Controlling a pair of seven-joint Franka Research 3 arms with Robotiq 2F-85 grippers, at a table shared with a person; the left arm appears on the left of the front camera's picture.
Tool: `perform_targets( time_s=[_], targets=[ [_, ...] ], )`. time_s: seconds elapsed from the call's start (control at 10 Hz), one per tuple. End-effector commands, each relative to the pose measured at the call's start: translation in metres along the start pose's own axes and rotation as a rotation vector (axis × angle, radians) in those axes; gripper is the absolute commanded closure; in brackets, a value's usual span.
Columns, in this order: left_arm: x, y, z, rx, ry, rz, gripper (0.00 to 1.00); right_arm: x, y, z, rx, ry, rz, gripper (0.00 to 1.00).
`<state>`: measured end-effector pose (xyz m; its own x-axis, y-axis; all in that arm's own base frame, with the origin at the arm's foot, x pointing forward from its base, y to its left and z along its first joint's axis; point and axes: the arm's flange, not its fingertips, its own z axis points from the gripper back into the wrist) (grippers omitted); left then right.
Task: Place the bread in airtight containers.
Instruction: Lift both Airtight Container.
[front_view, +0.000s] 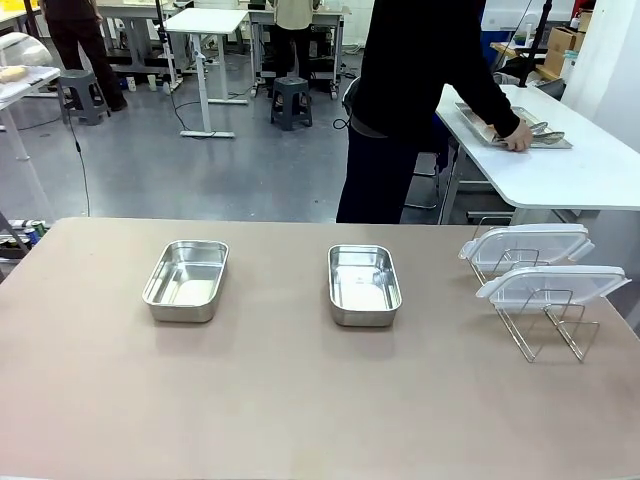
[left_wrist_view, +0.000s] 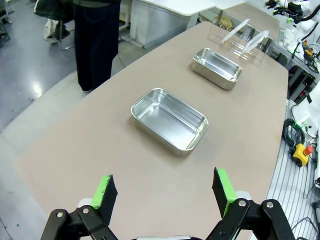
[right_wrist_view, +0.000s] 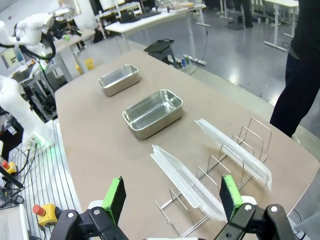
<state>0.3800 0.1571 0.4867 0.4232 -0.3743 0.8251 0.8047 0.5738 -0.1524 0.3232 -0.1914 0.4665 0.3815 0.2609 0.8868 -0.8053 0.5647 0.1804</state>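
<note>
The left gripper (left_wrist_view: 164, 192), wide open and empty, has the nearer empty tin (left_wrist_view: 170, 120) at twelve o'clock, its long side running ten to four, while the right gripper (right_wrist_view: 173, 199), equally open and empty, finds the other tin (right_wrist_view: 152, 113) at eleven o'clock, beyond the propped lids (right_wrist_view: 185, 182).

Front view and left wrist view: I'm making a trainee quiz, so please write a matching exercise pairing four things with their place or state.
1 left tin
2 nearer lid
3 person's hand
4 left end effector

A open, holding nothing
B propped in the wire rack
C empty, on the brown table
D on a tray on the white table

Pairs: 1-C, 2-B, 3-D, 4-A.
</note>
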Motion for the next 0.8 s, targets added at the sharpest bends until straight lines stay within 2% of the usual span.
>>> perform_targets(
  time_s=[0.0,0.7],
  targets=[
    [0.0,0.0022,-0.0001,-0.007,-0.025,-0.018,0.0,0.0018,-0.0032,-0.0002,0.001,-0.024,0.027,0.0],
    [0.0,0.0022,-0.0001,-0.007,-0.025,-0.018,0.0,0.0018,-0.0032,-0.0002,0.001,-0.024,0.027,0.0]
  ],
)
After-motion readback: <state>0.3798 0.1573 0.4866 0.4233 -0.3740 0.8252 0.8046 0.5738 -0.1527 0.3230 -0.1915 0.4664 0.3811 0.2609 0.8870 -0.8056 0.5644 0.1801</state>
